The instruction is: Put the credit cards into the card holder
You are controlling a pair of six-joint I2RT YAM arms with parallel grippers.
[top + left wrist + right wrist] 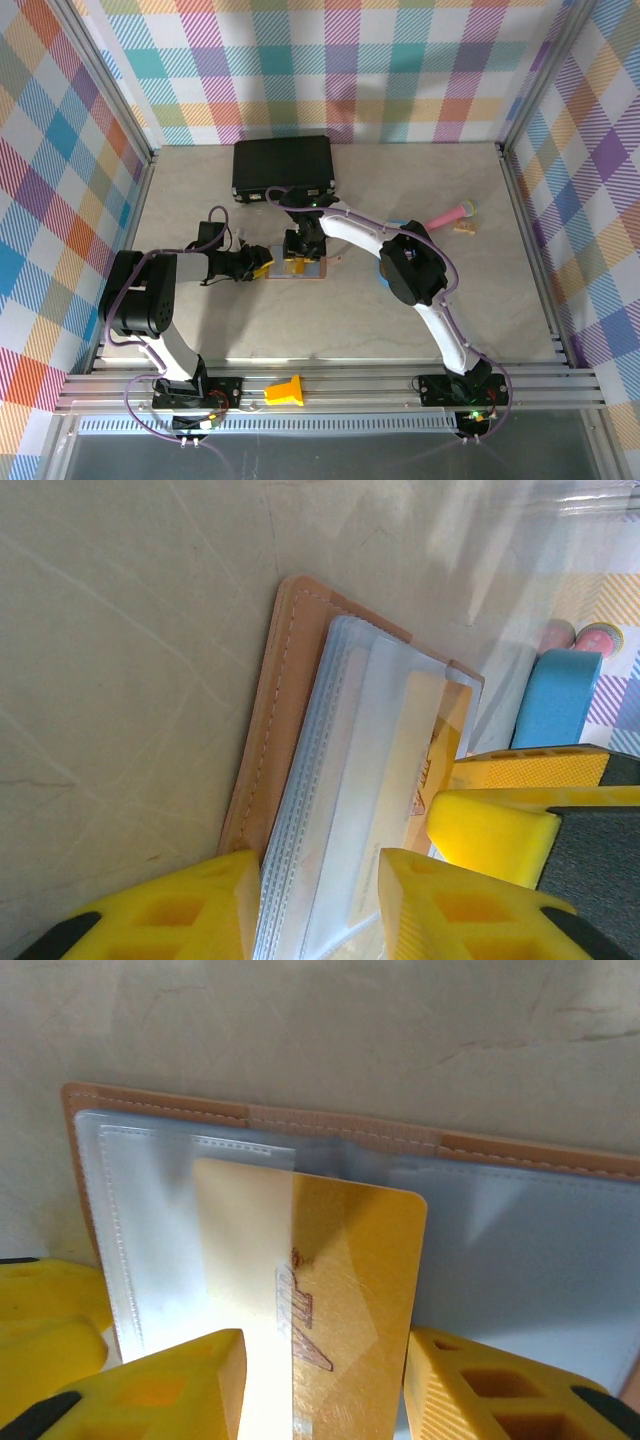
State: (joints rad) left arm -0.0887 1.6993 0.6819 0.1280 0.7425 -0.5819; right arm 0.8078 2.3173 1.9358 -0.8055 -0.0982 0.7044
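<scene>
The card holder (312, 272) lies open mid-table, salmon-brown leather (272, 730) with clear bluish pockets (520, 1250). My left gripper (320, 885) reaches it from the left (262, 266) and is part open by the stacked pocket edges at its near end. My right gripper (325, 1360) hangs over the holder (298, 260), part open above an orange-yellow credit card (350, 1260). The card's far left part sits under a clear pocket flap, its right part is bare. In the left wrist view the card (452, 725) shows beside the right gripper's yellow fingers (490, 830).
A large black case (283, 165) stands at the back of the table. A blue tray (556, 700) sits right of the holder, partly under my right arm (383, 284). A pink object (455, 212) lies at the back right. A yellow block (285, 390) rests on the front rail.
</scene>
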